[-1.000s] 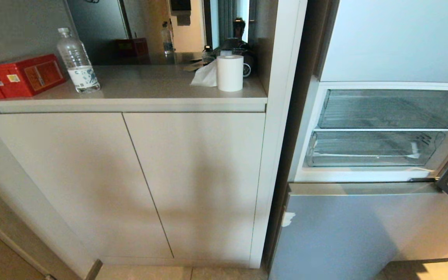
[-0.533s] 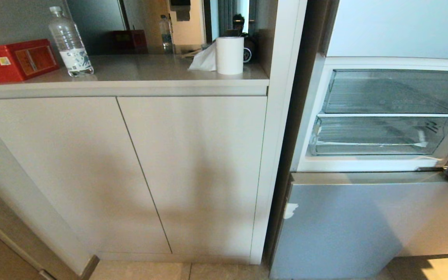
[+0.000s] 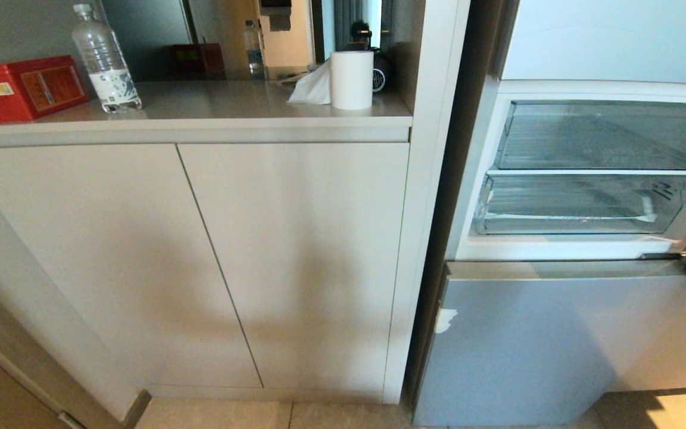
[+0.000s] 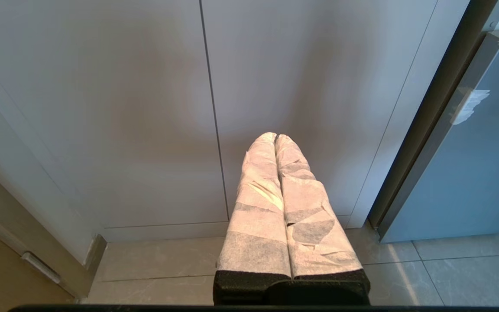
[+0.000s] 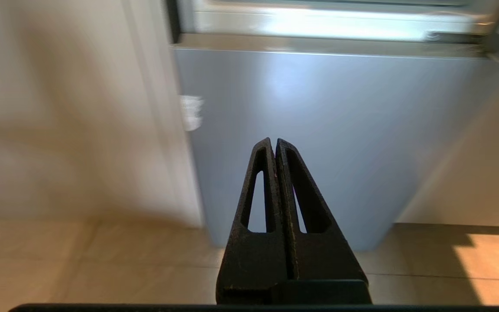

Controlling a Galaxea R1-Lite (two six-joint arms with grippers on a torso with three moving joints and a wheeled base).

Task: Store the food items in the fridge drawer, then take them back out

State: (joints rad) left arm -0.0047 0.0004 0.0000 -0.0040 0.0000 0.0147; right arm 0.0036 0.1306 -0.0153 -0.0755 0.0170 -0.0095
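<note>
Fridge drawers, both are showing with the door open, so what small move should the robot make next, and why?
Probably raise the right gripper toward the lower fridge drawer to pull it out. That gripper is shut, empty and low before the fridge's bottom panel; both clear drawers sit pushed in, and no food is in view.

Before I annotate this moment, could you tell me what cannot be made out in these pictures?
- Food items: none shows in any view.
- Fridge drawer contents, head view: glare and ribbing on the clear front obscure them.
- Fridge right side, head view: cut off by the picture's edge.
- Water bottle label, head view: too small to read.
- Tape scrap, right wrist view: blurred.
- Left hand and right hand: absent from the head view.
</note>
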